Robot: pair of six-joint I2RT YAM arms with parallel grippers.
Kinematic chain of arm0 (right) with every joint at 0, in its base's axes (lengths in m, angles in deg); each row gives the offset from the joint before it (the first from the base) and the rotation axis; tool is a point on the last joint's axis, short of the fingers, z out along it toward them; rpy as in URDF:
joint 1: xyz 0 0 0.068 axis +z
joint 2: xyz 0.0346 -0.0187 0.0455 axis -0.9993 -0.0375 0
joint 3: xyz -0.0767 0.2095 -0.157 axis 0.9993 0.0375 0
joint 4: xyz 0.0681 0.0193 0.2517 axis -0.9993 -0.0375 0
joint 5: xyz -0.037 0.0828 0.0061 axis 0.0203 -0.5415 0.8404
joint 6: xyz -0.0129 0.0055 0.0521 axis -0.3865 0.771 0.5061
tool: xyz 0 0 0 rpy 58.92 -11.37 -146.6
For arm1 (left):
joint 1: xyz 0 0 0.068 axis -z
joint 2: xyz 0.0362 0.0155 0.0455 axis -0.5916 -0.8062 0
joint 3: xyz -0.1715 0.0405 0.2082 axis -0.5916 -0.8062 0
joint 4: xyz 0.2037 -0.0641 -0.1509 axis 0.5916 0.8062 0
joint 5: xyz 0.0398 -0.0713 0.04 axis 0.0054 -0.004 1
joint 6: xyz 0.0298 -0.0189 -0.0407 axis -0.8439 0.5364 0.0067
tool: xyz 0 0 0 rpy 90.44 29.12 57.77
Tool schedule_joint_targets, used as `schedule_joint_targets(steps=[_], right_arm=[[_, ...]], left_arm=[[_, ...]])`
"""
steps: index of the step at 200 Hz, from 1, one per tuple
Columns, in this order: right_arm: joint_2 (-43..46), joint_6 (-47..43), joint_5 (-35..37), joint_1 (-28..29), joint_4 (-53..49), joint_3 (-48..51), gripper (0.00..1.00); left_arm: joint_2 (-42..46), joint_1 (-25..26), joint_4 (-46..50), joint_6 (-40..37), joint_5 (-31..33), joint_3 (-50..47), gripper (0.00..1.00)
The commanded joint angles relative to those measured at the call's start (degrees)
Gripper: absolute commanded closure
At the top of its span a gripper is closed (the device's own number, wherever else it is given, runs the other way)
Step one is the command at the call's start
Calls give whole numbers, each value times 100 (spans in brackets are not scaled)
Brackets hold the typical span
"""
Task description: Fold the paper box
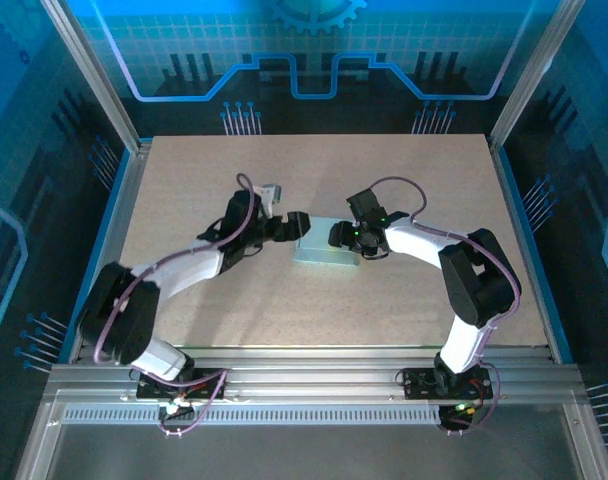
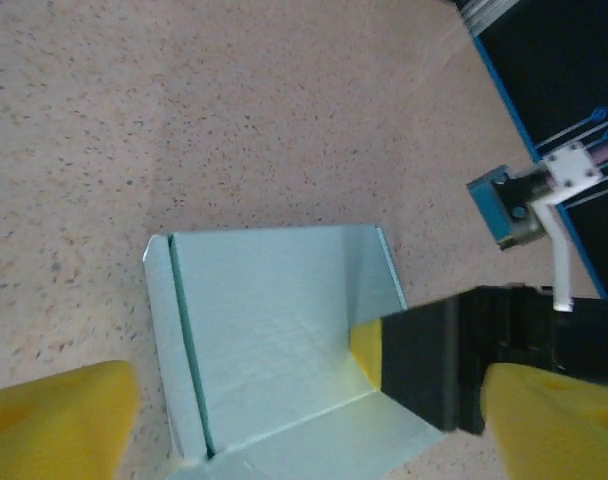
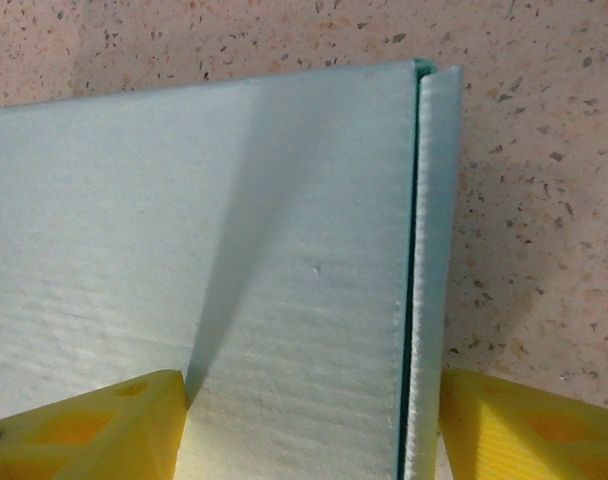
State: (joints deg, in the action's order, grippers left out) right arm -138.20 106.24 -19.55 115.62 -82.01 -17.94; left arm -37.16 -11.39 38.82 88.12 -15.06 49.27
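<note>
Folding is partly done: the paper box (image 1: 324, 252), at the middle of the table (image 1: 234, 310), has walls raised, though one side seems left open. The left gripper (image 1: 292, 224) is moving, open, beside it; a wall is straddled by the right gripper (image 1: 340, 236) — whether it is pinched cannot be told.

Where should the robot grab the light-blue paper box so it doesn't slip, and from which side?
Probably the narrow doubled-over side wall of the pale blue card box. It looks like a thin raised edge with a dark gap beside it, so a finger fits each side. Come down from above: the floor lies flat on the speckled tabletop, nothing to pinch.
</note>
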Motion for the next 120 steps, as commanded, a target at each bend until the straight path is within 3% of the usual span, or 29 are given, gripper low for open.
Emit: schedule_joint_targets(steps=[1,45,120], right_arm=[[-74,-88,-97,-40,47,75,32],[-15,-183,-431,-109,205,122,30],[454,-194,-732,-201,579,409,27]], left_arm=[[-592,-188,1132,309,-608,448,25],[-1265,-309,1349,198,-682,927,51],[-1676,-355,1300,345,-690,909,72]])
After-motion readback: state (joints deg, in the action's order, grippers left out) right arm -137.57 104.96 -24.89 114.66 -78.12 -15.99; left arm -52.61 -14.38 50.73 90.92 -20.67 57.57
